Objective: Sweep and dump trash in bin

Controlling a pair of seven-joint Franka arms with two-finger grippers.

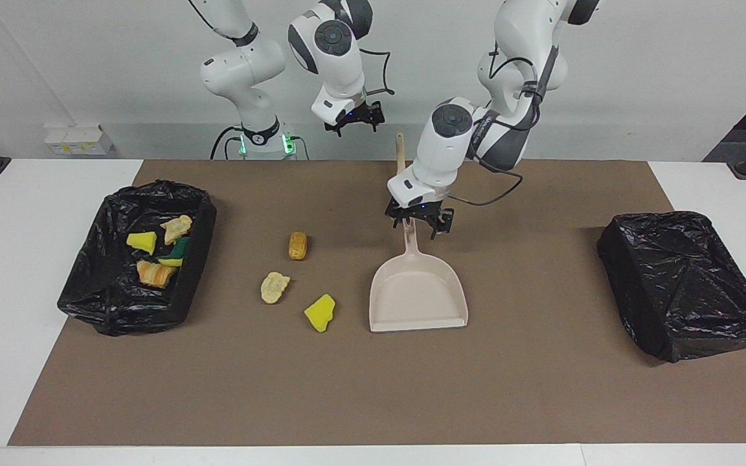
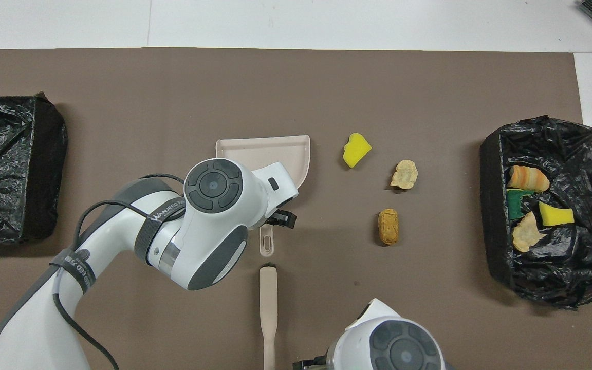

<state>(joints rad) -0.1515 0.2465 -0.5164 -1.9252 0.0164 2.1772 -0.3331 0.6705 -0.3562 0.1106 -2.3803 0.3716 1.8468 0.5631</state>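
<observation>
So we count four scraps already lying in the lined bin (image 1: 120,304) at the right arm's end of the table: a yellow chunk (image 1: 142,241), two tan lumps and a green-and-yellow piece. Three are left on the mat, between that bin and the dustpan (image 1: 418,294): an orange lump (image 1: 298,245), a pale tan lump (image 1: 274,287) and a yellow sponge chunk (image 1: 320,312). Our left gripper (image 1: 420,221) sits low over the dustpan's handle, fingers spread wide, and we judge it has nothing clamped yet. Our right gripper (image 1: 353,119) hangs high and open, holding nothing, above the table edge by the brush (image 2: 268,308). The second bin (image 1: 684,285) looks empty. We reckon a little over half is done
</observation>
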